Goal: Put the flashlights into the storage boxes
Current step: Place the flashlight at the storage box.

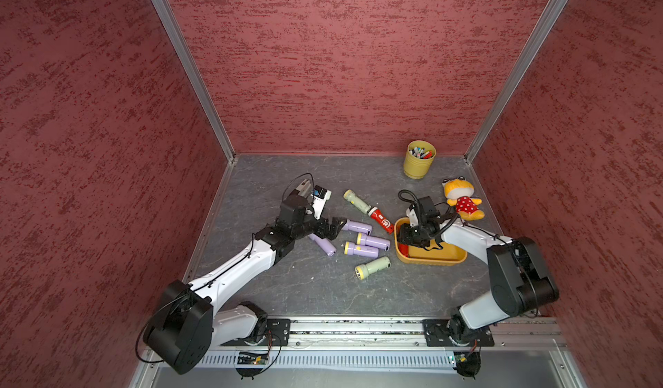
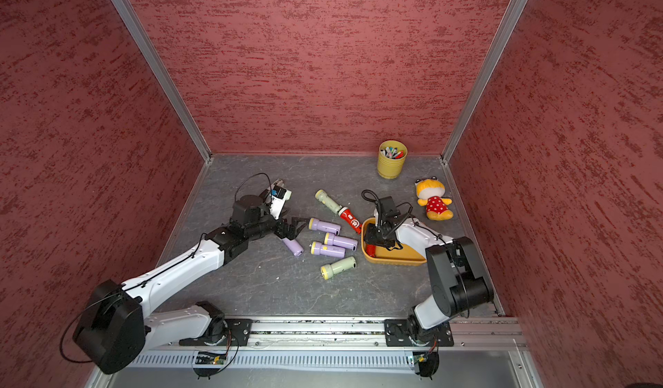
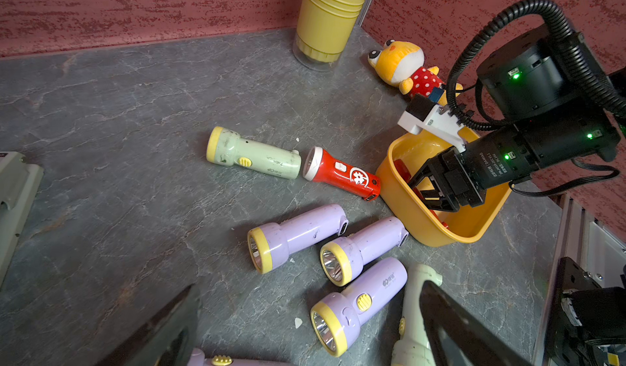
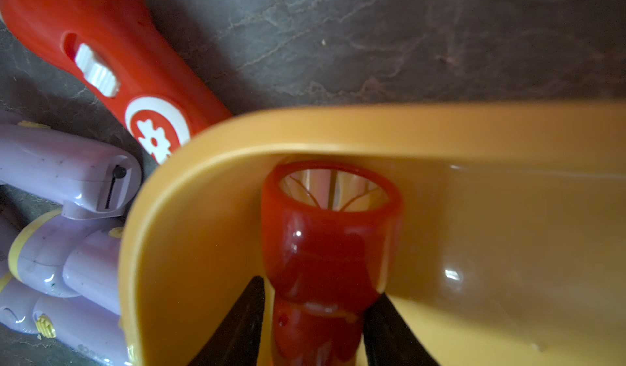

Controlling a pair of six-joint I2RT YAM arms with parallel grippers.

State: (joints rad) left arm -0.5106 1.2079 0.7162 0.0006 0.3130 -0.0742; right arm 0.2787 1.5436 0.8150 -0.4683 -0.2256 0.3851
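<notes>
- The right gripper (image 4: 316,289) reaches down into the tray (image 4: 305,127), which sits at 3 o'clock on the table (image 1: 315,289). Its fingers flank the red flashlight (image 4: 325,252) lying along the tray's 9 o'clock wall. I cannot tell whether they pinch it or stand just clear.
- Lifting out before the fingers part fully would likely drag that flashlight up, or tip the light tray.
- A finger catching the rim would shove the tray into the other red flashlight (image 1: 382,220), which touches its 10 o'clock corner.
- The left gripper (image 1: 337,226) hovers, fingers spread and empty, over one lilac flashlight (image 1: 327,248) at 8 o'clock of the three other lilac flashlights (image 1: 373,241). These round bodies roll, so an off-centre pinch could squirt it into its neighbours.
- Pale green flashlights lie at 12 o'clock (image 1: 357,201) and 6 o'clock (image 1: 373,267) of that group. With seven left to stow in a shallow tray, later ones may pile up and roll out.
- Both arms heading for the tray together could collide.
</notes>
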